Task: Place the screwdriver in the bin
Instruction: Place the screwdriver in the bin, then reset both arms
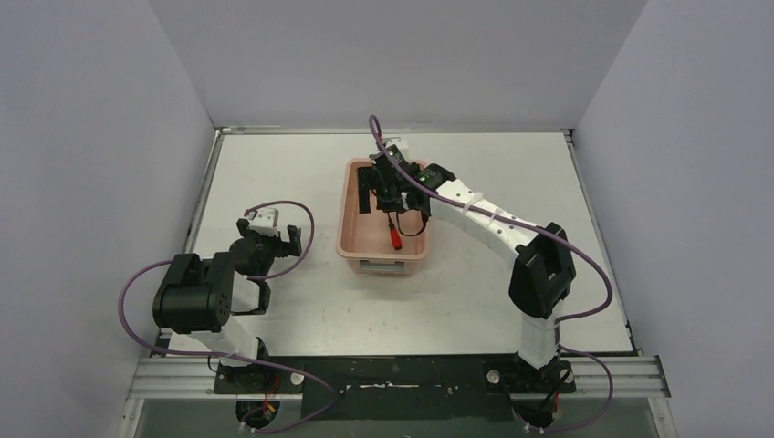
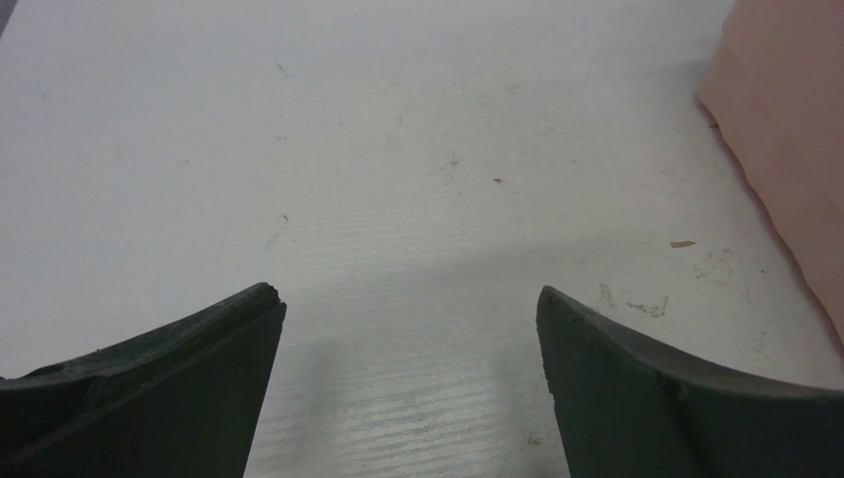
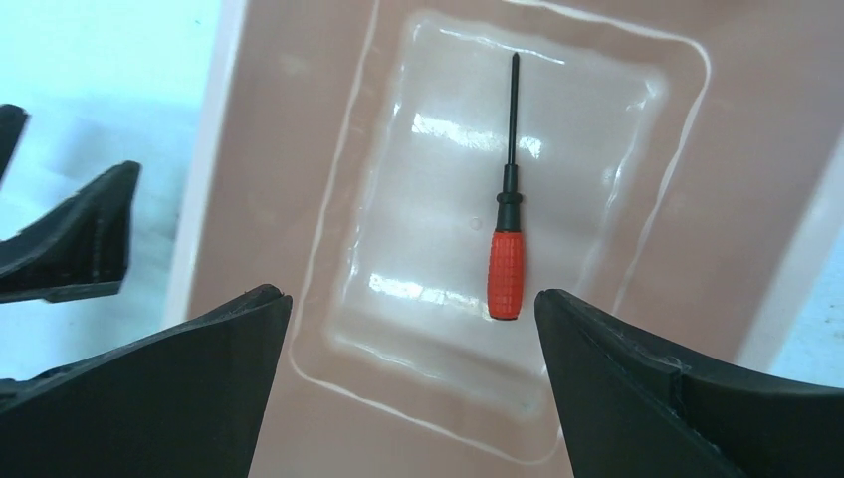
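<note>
Screwdriver (image 3: pixel 506 261) flat on bin (image 3: pixel 269 199) floor, right claw (image 3: pixel 410 295) agape above

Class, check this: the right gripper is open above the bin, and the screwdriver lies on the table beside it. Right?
No. The screwdriver lies inside the bin, on its floor, not beside it; the right wrist view shows this. The right gripper is open above the bin.

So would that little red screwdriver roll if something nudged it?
Probably: the screwdriver has a round handle and lies flat on the glossy floor of the bin. It looks stiff and light, given its thin shaft and small handle.
</note>
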